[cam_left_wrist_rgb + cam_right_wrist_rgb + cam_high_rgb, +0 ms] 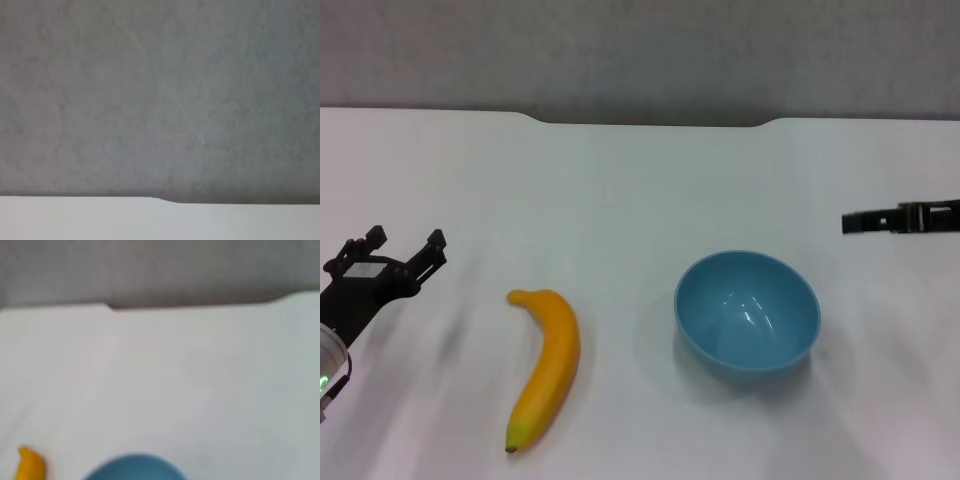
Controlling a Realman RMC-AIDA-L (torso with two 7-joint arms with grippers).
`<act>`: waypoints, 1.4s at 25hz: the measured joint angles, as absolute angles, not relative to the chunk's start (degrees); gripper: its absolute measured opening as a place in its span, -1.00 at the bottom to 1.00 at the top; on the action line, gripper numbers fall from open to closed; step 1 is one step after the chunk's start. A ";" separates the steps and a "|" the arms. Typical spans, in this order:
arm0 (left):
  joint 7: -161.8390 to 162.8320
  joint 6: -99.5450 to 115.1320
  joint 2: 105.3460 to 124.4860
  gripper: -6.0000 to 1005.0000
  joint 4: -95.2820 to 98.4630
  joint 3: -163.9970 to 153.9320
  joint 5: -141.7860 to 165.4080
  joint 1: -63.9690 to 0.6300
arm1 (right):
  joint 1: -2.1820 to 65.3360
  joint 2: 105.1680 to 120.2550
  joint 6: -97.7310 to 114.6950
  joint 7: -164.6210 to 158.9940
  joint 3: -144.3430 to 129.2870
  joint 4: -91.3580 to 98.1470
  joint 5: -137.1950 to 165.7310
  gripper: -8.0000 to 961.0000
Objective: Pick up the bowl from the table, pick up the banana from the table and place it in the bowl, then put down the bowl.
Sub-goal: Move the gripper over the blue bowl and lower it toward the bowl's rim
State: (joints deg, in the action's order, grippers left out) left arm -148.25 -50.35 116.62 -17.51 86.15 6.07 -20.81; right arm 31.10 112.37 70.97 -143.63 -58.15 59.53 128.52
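The light-blue bowl (748, 312) stands upright and empty on the white table (640, 190), right of centre. The yellow-orange banana (546, 365) lies flat to its left, apart from it, dark tip toward the near edge. My left gripper (407, 239) is open and empty at the far left, left of the banana. My right gripper (848, 222) hovers at the right edge, right of and beyond the bowl, holding nothing that shows. The right wrist view shows the bowl's rim (132, 466) and one banana end (30, 467).
The table's far edge has a shallow notch (650, 120) against a grey wall (640, 50). The left wrist view shows only that wall (160, 100) and the table's far edge (165, 201).
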 joint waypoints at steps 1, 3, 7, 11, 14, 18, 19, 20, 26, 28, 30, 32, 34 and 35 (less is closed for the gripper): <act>-148.24 -50.34 116.63 0.73 -17.61 86.14 6.07 -20.79 | 32.47 112.36 72.66 -144.64 -57.48 59.46 131.57 0.85; -148.22 -50.34 116.63 0.73 -17.69 86.13 6.07 -20.78 | 34.29 112.39 74.38 -146.24 -57.10 59.27 136.38 0.85; -148.23 -50.35 116.63 0.73 -17.72 86.13 6.38 -20.84 | 36.53 112.66 75.24 -147.79 -56.89 58.24 142.28 0.85; -148.17 -50.36 116.64 0.73 -17.75 86.13 6.68 -21.03 | 37.81 112.99 73.86 -147.54 -56.60 56.61 142.77 0.85; -148.17 -50.36 116.73 0.73 -17.76 86.13 6.74 -21.09 | 39.04 113.97 73.03 -146.79 -56.45 55.09 142.74 0.85; -148.17 -50.30 116.76 0.73 -17.76 86.08 7.23 -21.44 | 41.17 114.43 73.97 -146.53 -56.59 51.78 142.67 0.85; -148.17 -50.26 116.76 0.73 -17.76 86.03 7.45 -21.50 | 41.17 114.43 73.97 -146.53 -56.59 51.78 142.67 0.85; -148.17 -50.17 116.76 0.73 -17.78 86.01 7.73 -21.55 | 41.48 114.43 74.11 -146.59 -56.62 51.00 142.69 0.85; -147.64 -48.70 116.80 0.73 -19.79 85.17 8.25 -21.35 | 42.13 114.17 74.44 -146.93 -56.84 47.21 143.33 0.85; -147.49 -48.46 116.81 0.73 -20.10 84.92 8.26 -21.25 | 42.18 114.08 74.03 -146.77 -56.71 46.51 143.86 0.85; -147.42 -48.38 116.81 0.73 -20.12 84.91 8.27 -21.26 | 42.24 114.17 73.04 -146.65 -56.45 46.19 144.38 0.85; -147.28 -48.32 116.81 0.73 -20.13 84.87 8.27 -21.33 | 42.25 114.39 71.64 -146.58 -56.63 45.83 144.50 0.85; -147.23 -48.28 116.85 0.73 -20.13 84.82 8.27 -21.47 | 42.32 114.44 70.12 -146.17 -56.83 44.74 144.45 0.85; -147.22 -48.27 116.88 0.73 -20.13 84.80 8.27 -21.54 | 42.57 114.45 68.35 -145.44 -56.87 43.22 144.23 0.85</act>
